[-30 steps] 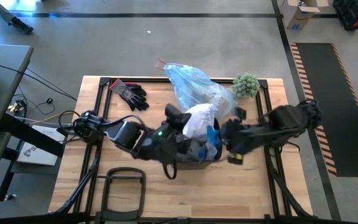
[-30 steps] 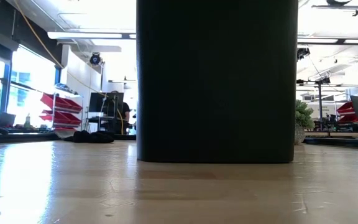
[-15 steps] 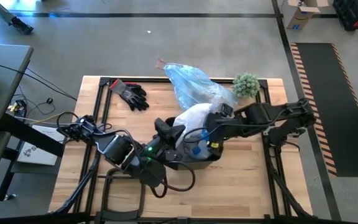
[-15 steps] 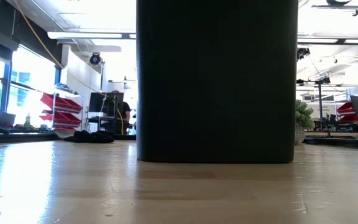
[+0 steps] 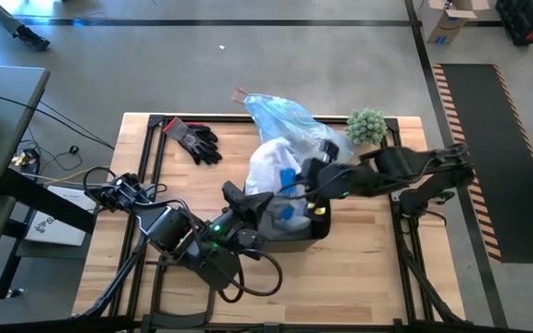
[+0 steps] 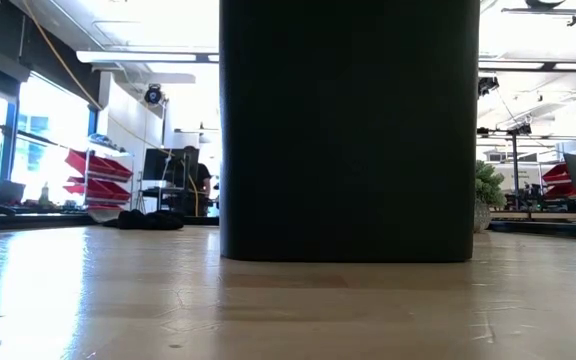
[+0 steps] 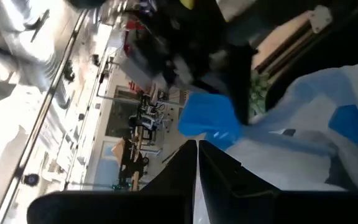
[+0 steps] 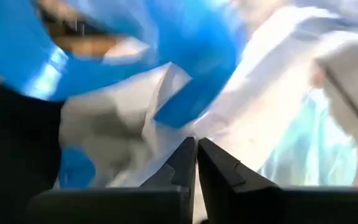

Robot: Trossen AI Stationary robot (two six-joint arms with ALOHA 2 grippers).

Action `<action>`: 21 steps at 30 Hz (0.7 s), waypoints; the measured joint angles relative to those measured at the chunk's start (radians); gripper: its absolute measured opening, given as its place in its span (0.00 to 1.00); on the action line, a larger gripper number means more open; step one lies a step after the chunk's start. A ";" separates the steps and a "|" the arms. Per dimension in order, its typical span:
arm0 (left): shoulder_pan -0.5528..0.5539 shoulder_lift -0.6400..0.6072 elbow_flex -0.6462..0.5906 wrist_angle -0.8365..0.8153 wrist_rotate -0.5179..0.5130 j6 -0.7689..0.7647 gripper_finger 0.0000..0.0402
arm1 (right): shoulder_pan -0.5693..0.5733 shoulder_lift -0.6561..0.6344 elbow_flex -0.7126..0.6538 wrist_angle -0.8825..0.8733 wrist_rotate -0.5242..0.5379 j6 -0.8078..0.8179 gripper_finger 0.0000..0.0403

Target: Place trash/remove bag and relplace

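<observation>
A pale wooden butcher-block table [image 5: 368, 268] with a black frame stands on a grey concrete floor; the low view looks across its grain into a bright workshop with red shelving. A tall matt black bin [image 6: 348, 130] fills the middle of that view. At the table's far edge lies the large, thin, crinkled light-blue bin liner [image 5: 285, 125], beside a small green bushy plant [image 5: 366, 126] and a pair of black gloves [image 5: 192, 141]. Over the bin's mouth bulges a whiter translucent plastic bag with blue bits [image 5: 271, 171]. The right gripper [image 5: 305, 181] sits against this bag, fingers pressed together, seemingly pinching its film. The left gripper [image 5: 233, 193], fingers also pressed together, reaches the bag's near side.
</observation>
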State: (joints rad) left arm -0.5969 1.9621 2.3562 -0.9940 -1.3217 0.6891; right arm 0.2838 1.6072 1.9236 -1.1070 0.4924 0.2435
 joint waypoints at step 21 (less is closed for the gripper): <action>-0.035 0.000 0.000 -0.200 0.040 -0.422 0.00 | 0.082 -0.242 0.001 0.483 0.503 -0.395 0.00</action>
State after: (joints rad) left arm -0.6319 1.9621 2.3562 -1.1935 -1.2818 0.2674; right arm 0.3660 1.3650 1.9247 -0.6241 0.9955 -0.1514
